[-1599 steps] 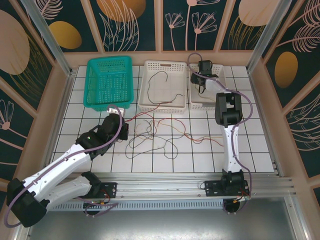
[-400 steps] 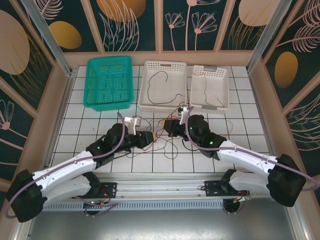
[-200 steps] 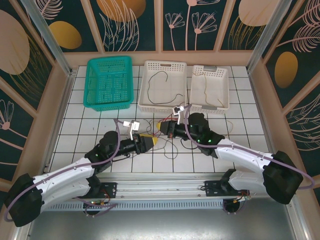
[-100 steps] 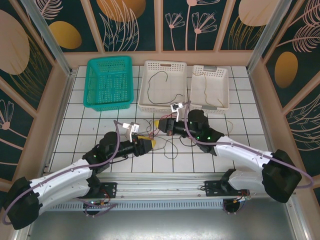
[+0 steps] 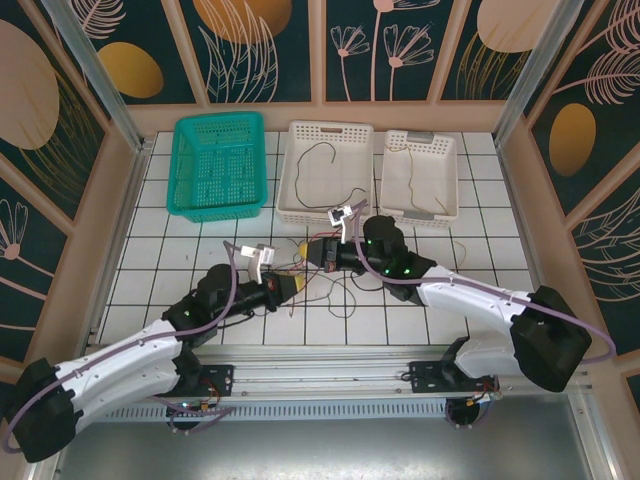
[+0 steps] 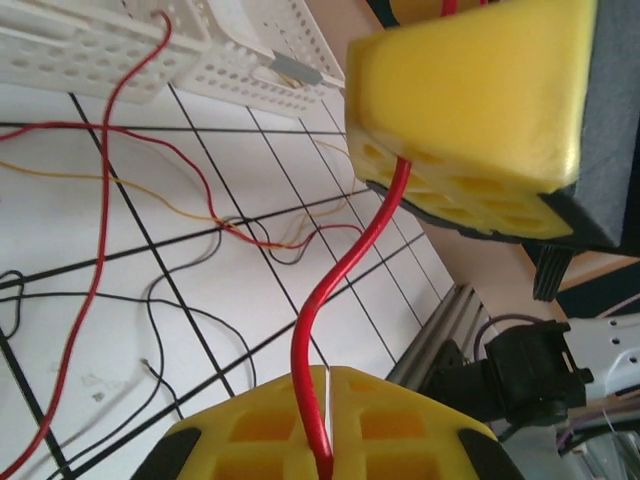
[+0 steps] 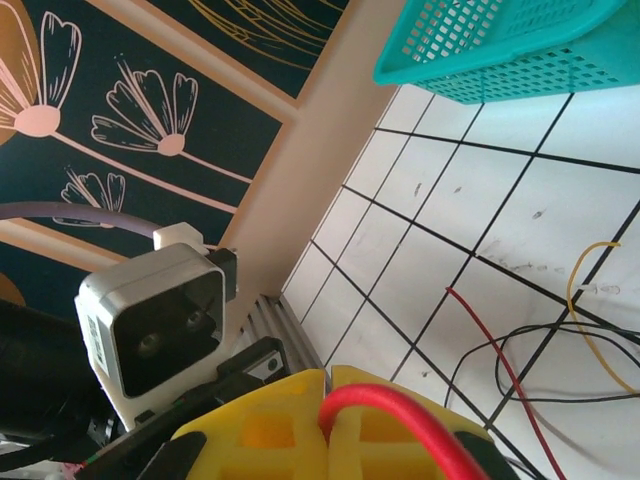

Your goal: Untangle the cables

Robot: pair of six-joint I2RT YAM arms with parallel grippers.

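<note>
**Both grippers clamped on one red cable**

My left gripper (image 5: 292,287) was held well above the table (image 5: 160,255), near the middle, with its yellow pads (image 6: 400,430) pressed together on the red cable (image 6: 340,290). In my left wrist view the cable rose from the seam between the pads. It bent once and ran up into my right gripper (image 5: 307,250), which was closed tight on the same strand. The two grippers faced each other, tips near but apart, with a short span of red between them. In my right wrist view the red cable bowed out of the closed pads in a small loop.

The rest of the cables (image 5: 335,285) lay slack on the tiles, just beside and to the right of the grippers. They were red, tan and dark strands crossing one another in front of the baskets. I could not tell which strand passed over which. A dark cable (image 5: 345,197) lay apart from them inside the middle white basket (image 5: 325,214) at the far side of the table. The teal basket (image 5: 218,165) stood just to its left.
</note>
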